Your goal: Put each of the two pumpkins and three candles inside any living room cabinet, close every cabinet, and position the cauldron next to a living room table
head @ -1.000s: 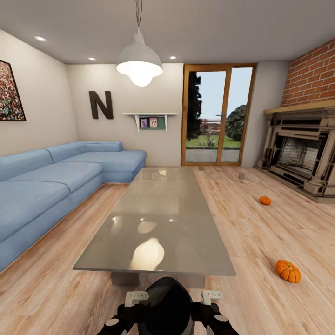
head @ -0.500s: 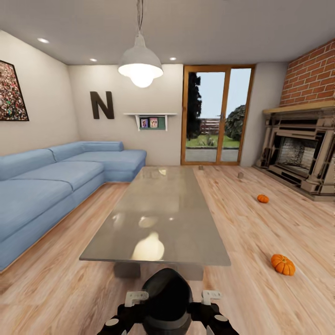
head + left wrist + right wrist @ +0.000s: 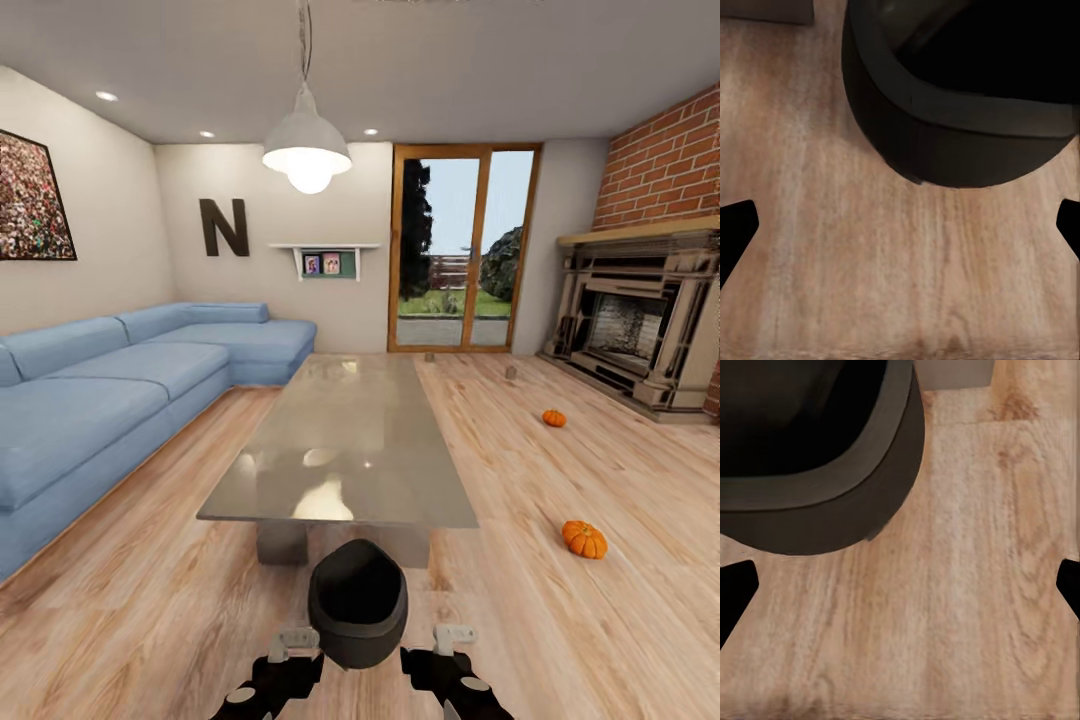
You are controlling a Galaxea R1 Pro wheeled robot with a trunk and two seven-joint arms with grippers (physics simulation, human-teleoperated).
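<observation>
Two pumpkins [image 3: 584,539] [image 3: 554,418] sit right of coffee table [image 3: 345,450]; view has backed off, cauldron [image 3: 357,601] now clear of coffee table. Left gripper [image 3: 900,232], right gripper [image 3: 900,592] spread, empty.

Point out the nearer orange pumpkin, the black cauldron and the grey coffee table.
Nearer ribbed bright-orange pumpkin [image 3: 584,539], head view: middle of its ribbed body.
Black round cauldron [image 3: 357,612], head view: its front wall below the rim.
Long glossy grey coffee table [image 3: 350,440], head view: bare middle of its top.

Both arms low, jaws spread wide.
</observation>
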